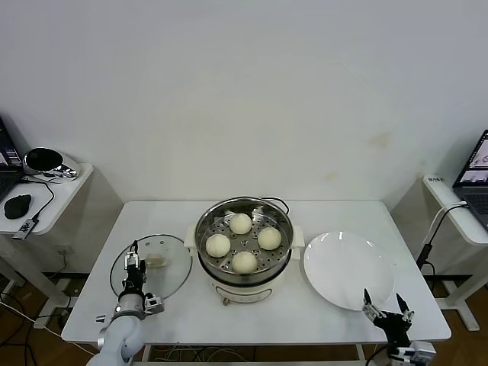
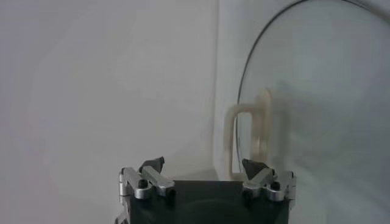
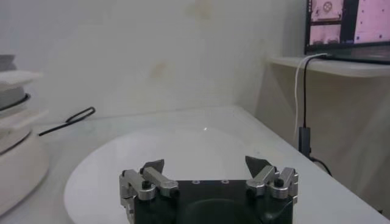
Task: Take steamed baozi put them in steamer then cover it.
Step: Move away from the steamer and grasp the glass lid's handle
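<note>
Worked at a white table (image 1: 305,320) set against a plain cream wall (image 1: 244,91). Flanked on both sides by white side desks: the left desk (image 1: 65,200) carrying a black mouse (image 1: 17,204) and a shiny round device (image 1: 46,162), the right desk (image 1: 457,217) carrying a laptop (image 1: 476,171) with cables hanging down.

Found the steamer (image 1: 244,250) at the table's centre, uncovered, with four steamed baozi (image 1: 243,261) resting apart on its perforated tray. Found the cover (image 1: 171,278) flat on the table just left of the steamer, handle up. Found an empty white plate (image 1: 348,270) just right of the steamer.

Left gripper (image 1: 131,259) positioned over the cover, jaws open and holding nothing, with the cover's cream handle between and beyond them in the left wrist view. Right gripper (image 1: 387,305) positioned at the plate's near edge, jaws open and empty.
</note>
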`<state>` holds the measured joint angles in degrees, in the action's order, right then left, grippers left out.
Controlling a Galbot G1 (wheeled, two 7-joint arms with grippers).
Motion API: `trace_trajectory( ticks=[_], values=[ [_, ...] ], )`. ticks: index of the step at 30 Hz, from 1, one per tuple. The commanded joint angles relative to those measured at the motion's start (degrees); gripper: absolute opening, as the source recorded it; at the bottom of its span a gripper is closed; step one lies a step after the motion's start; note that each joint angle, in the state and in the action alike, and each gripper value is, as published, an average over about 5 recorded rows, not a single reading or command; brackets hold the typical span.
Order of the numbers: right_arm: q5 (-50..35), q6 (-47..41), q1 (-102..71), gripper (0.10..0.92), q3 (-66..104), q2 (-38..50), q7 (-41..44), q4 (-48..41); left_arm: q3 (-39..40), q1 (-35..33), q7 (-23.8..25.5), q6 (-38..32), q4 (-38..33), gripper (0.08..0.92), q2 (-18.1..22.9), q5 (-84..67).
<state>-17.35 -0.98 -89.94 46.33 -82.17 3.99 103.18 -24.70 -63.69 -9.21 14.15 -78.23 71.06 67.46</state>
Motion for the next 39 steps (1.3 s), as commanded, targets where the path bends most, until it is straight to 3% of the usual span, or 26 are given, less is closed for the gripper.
trace_trajectory(
  ticks=[1,18,26,39],
  values=[
    [0.7,0.5,0.0,0.823,-0.1,-0.3,0.0,-0.8,0.4,2.2,-0.3,1.9,2.0,0.823,0.5,-0.6],
    [1.1,0.3,0.8,0.823,-0.4,-0.9,0.0,-1.7,1.3,5.9,-0.3,2.3,5.7,0.823,1.3,-1.2],
    [1.1,0.3,0.7,0.823,-0.1,-1.1,0.0,-2.0,1.7,6.7,-2.9,2.2,8.5,0.814,1.2,-2.6],
    [1.5,0.4,0.5,0.823,0.0,-1.5,0.0,-1.9,2.0,7.2,-4.1,0.9,10.8,0.463,0.7,-3.3]
  ],
)
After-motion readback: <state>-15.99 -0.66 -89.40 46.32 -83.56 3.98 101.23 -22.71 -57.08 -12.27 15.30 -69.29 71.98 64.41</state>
